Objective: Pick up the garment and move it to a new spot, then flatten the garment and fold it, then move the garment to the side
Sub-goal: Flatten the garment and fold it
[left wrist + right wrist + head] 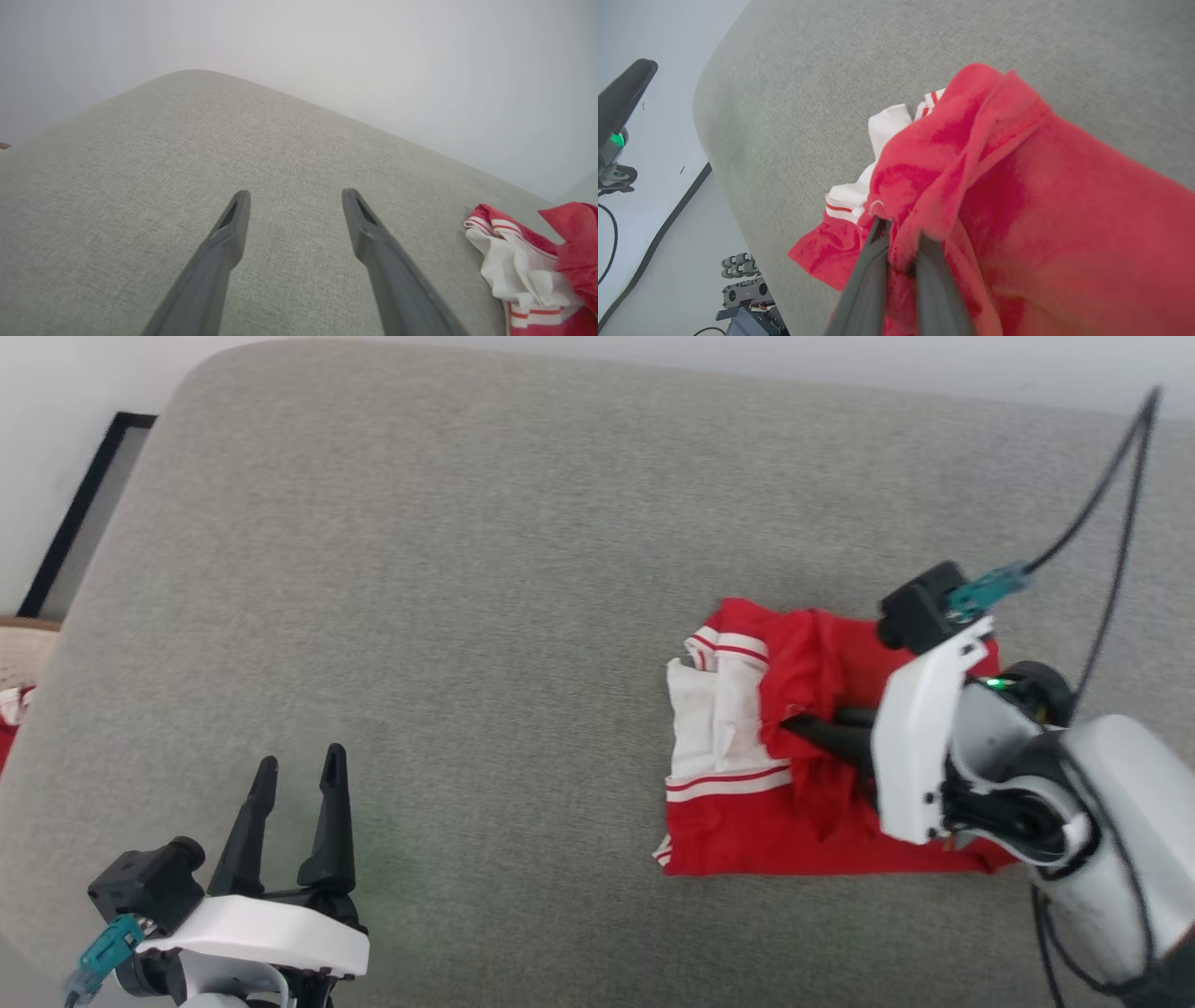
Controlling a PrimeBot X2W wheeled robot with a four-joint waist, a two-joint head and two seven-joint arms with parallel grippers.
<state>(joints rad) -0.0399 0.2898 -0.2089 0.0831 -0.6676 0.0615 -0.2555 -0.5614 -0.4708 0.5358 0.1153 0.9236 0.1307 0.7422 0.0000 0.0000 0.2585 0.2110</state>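
The garment (747,803) is a bright red bundle with white panels and striped trim, lying folded on the right part of the grey cushion (467,569). My right gripper (794,723) reaches in from the right and is shut on a fold of the garment's red cloth (934,186), which drapes over the fingers (873,270). Far to the left, near the front edge, my left gripper (299,770) stands open over bare cushion with nothing between its fingers (233,224). The garment's white end (518,266) shows at the right edge of the left wrist view.
The cushion's rounded left edge (710,140) drops to a pale floor with a dark strip (75,523). Black cables (1111,523) trail from the right arm. Some equipment (742,289) stands on the floor below the edge. A bit of red and white cloth (9,709) lies at the far left.
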